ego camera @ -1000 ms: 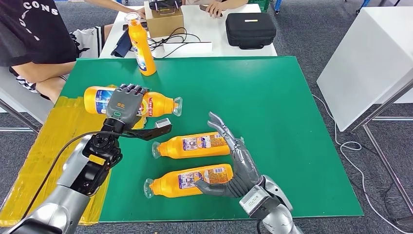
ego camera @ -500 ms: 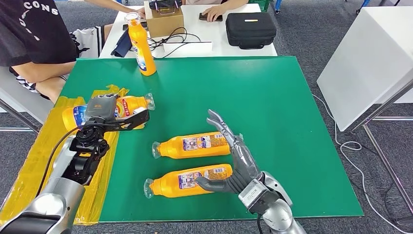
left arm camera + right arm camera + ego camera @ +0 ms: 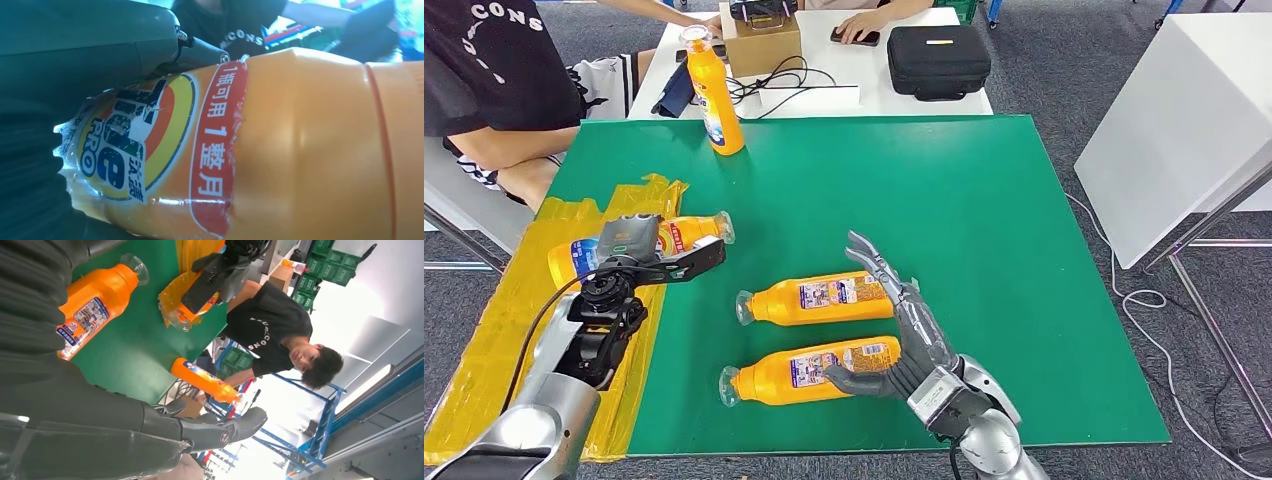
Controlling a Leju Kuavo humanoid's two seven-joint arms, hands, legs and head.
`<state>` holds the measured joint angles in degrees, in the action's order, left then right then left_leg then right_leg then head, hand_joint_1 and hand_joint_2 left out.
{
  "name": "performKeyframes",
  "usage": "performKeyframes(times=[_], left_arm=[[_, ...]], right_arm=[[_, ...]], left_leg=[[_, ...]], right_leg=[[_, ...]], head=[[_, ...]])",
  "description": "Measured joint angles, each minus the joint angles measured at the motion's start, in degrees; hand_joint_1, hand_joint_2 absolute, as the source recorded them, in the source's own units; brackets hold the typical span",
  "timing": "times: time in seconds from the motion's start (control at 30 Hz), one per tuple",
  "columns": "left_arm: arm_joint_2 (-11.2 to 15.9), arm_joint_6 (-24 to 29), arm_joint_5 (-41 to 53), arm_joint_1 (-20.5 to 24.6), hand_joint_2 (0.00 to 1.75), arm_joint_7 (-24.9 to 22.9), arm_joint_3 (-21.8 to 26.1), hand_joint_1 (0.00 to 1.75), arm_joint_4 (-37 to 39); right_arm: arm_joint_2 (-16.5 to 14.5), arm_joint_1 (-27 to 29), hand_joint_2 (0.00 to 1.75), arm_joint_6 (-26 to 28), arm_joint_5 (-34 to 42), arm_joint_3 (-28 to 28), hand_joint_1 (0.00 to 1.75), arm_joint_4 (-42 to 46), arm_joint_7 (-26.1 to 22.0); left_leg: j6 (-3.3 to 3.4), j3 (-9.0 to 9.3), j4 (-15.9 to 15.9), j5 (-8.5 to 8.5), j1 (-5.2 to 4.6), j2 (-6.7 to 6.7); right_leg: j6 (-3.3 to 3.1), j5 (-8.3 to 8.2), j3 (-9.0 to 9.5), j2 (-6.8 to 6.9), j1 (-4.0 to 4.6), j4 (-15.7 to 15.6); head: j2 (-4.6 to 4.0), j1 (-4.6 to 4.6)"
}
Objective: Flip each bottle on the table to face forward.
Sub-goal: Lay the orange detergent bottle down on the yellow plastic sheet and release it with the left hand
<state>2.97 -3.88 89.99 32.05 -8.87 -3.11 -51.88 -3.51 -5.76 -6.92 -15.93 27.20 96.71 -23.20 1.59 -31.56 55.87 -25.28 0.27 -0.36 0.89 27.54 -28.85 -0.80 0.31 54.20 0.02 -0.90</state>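
The table (image 3: 984, 200) has a flat green top, and crinkly yellow sheet (image 3: 514, 300) lies along its left edge. All the bottles are smooth orange plastic with clear caps and shiny printed labels.

The left hand (image 3: 639, 250) grips one bottle, the held bottle (image 3: 686, 232), around its middle. This bottle lies on its side over the yellow sheet, with its cap pointing right. In the left wrist view its label (image 3: 135, 145) is wrinkled, with a red band and round rings of yellow and orange.

The right hand (image 3: 904, 335) is open, with its long grey fingers spread and pointing up the table. Its thumb hides part of the near bottle (image 3: 809, 368). That bottle lies on its side on the green top, cap to the left, with a label of small print facing up. The middle bottle (image 3: 819, 296) lies just behind it the same way, its fat end partly hidden by the right hand's fingers.

A fourth bottle, the upright bottle (image 3: 712, 92), stands at the far edge of the table. A person in a black shirt (image 3: 484, 60) sits at the far left corner.
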Motion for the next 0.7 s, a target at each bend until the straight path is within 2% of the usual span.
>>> performKeyframes(times=[0.13, 0.33, 0.4, 0.43, 0.47, 0.53, 0.57, 0.6, 0.7], left_arm=[[-1.07, -0.57, 0.0, -0.26, 1.75, 2.41, -0.02, 1.75, 1.34], [-2.59, -0.94, -0.02, 0.83, 1.75, 3.04, -0.21, 1.75, 4.04], [-2.79, -0.93, -0.05, 1.09, 1.75, 3.03, -0.21, 1.66, 4.61], [-2.87, -0.93, -0.07, 1.18, 1.75, 3.03, -0.21, 1.52, 4.86], [-2.93, -0.93, -0.07, 1.26, 1.75, 3.03, -0.21, 1.25, 5.09], [-3.1, -0.93, -0.07, 1.55, 1.75, 3.03, -0.25, 0.51, 5.67], [-3.24, -0.93, -0.06, 1.86, 1.75, 3.03, -0.32, 0.21, 6.13], [-3.44, -0.93, -0.05, 2.31, 1.75, 3.04, -0.43, 0.05, 6.78], [-4.03, -0.94, -0.04, 3.89, 1.75, 3.18, -1.04, 0.0, 9.35]], right_arm=[[-0.47, 0.38, 1.75, 0.49, -0.74, -0.57, 0.0, -0.02, 0.2], [-1.05, 0.44, 1.75, 0.61, -1.08, -1.7, 0.0, 0.09, 0.95], [-1.16, 0.47, 1.75, 0.61, -1.08, -1.89, 0.0, 0.1, 0.98], [-1.2, 0.48, 1.75, 0.61, -1.08, -1.98, 0.0, 0.1, 0.99], [-1.23, 0.48, 1.75, 0.61, -1.09, -2.07, 0.0, 0.1, 1.02], [-1.32, 0.48, 1.75, 0.63, -1.27, -2.28, 0.0, 0.11, 1.28], [-1.38, 0.48, 1.75, 0.67, -1.43, -2.39, 0.0, 0.16, 1.54], [-1.48, 0.47, 1.75, 0.71, -1.64, -2.5, 0.0, 0.23, 1.8], [-1.78, 0.42, 1.75, 0.76, -2.21, -2.84, 0.0, 0.44, 2.36]], left_leg=[[0.0, -0.01, 0.0, 0.0, 0.0, -0.04], [0.0, 0.01, 0.01, 0.0, 0.0, -0.01], [0.0, 0.02, 0.01, 0.0, 0.0, 0.01], [0.0, 0.02, 0.01, 0.0, 0.0, 0.01], [0.0, 0.02, 0.01, 0.0, 0.0, 0.01], [0.0, 0.01, 0.01, 0.0, 0.0, 0.01], [0.0, 0.01, 0.01, 0.0, 0.0, 0.0], [0.0, 0.01, 0.01, 0.0, 0.0, -0.01], [0.0, 0.01, 0.01, 0.0, 0.0, -0.01]], right_leg=[[0.0, 0.0, -0.02, 0.0, 0.0, -0.01], [0.0, -0.01, -0.01, -0.01, -0.01, 0.0], [0.0, -0.01, -0.01, 0.0, -0.01, 0.0], [0.0, -0.01, -0.01, 0.0, 0.0, 0.0], [0.0, -0.01, -0.01, 0.0, 0.0, 0.0], [0.0, -0.01, -0.02, 0.0, 0.0, 0.0], [0.0, -0.01, -0.02, 0.0, 0.0, 0.0], [0.0, -0.01, -0.02, 0.0, 0.0, 0.0], [0.0, -0.01, -0.01, 0.01, 0.0, 0.0]], head=[[0.0, 0.0], [0.0, 0.01], [0.0, 0.0], [0.0, 0.0], [0.0, -0.01], [0.0, 0.0], [0.0, 0.0], [0.0, 0.0], [0.0, -0.01]])
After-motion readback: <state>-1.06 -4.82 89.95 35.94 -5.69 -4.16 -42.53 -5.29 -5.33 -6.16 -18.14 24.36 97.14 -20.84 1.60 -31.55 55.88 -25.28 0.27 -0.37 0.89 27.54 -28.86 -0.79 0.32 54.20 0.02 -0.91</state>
